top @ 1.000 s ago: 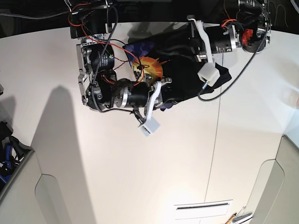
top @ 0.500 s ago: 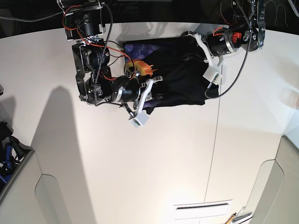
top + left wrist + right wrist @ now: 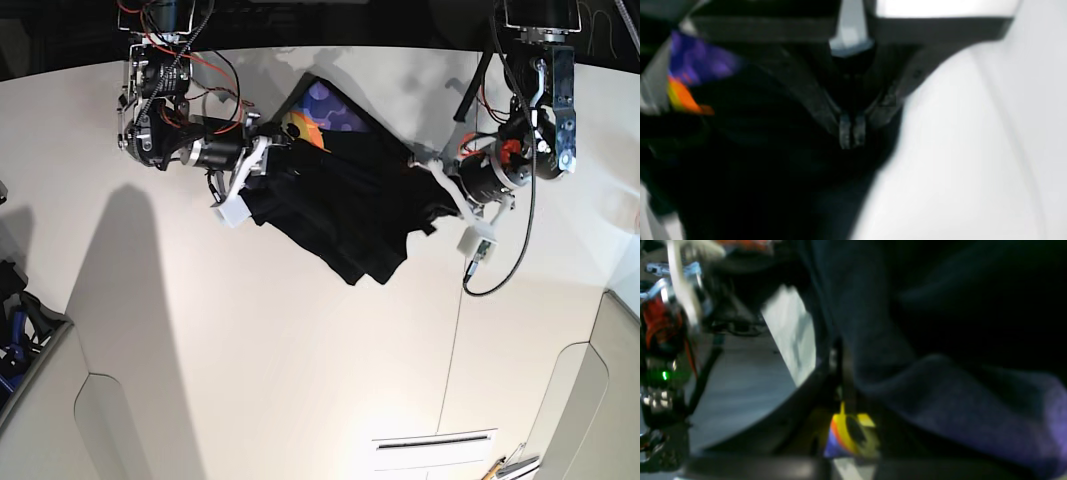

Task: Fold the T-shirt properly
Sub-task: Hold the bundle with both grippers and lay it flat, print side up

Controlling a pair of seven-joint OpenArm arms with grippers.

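Base view: the T-shirt (image 3: 345,200) hangs stretched over the far part of the white table (image 3: 300,380), the right gripper (image 3: 268,148) clamped on its edge beside the sun print, the left gripper (image 3: 432,172) pinching the opposite edge.

Left wrist view (blurred): jaws closed, apparently on black cloth (image 3: 773,160).

Right wrist view: shirt folds (image 3: 940,373) fill the frame.

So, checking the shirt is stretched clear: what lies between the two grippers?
In the base view, only the black T-shirt spans from the right gripper to the left gripper, hanging over the white table.
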